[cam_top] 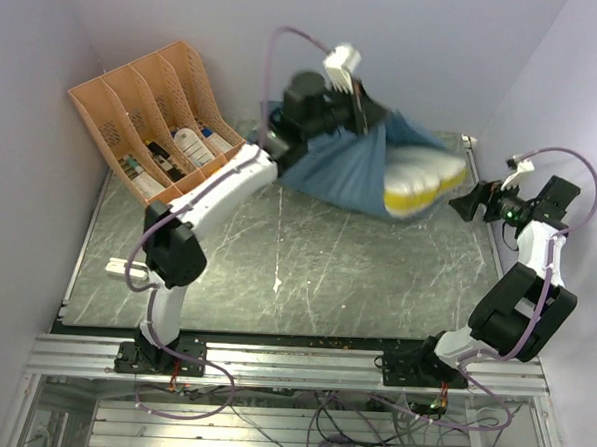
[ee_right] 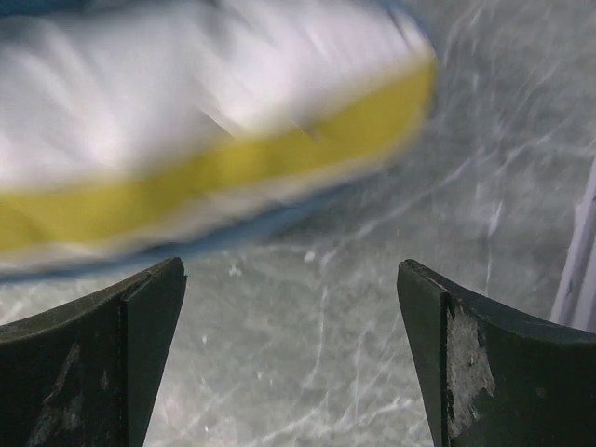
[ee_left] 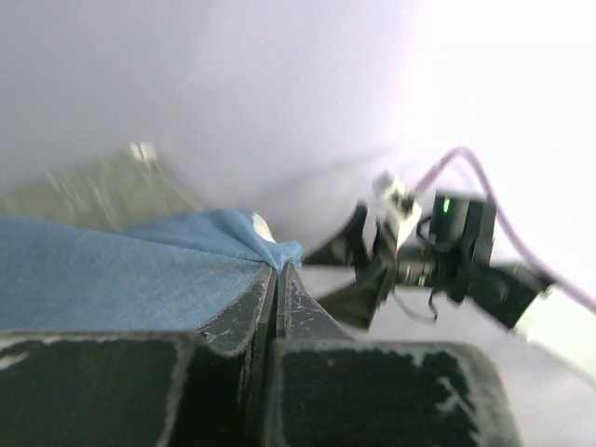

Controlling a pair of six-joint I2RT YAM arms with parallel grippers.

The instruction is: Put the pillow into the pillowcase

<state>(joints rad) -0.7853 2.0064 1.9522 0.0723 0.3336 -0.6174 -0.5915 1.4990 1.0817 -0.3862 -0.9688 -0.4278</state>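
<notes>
Firmly clamps pillowcase [cam_top: 336, 170] edge in left gripper [ee_left: 279, 270], raised over far side of table [cam_top: 276, 272] — pillow [cam_top: 421, 180] partly inside, yellow end sticking out rightward. Holds right gripper [cam_top: 470, 204] spread wide, empty, just beside pillow.

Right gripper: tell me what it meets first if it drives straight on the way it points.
Most likely the pillow: its yellow-edged end lies ahead of the open right gripper, with bare table between. Depth is unclear, so it might skim low, under that edge.
</notes>
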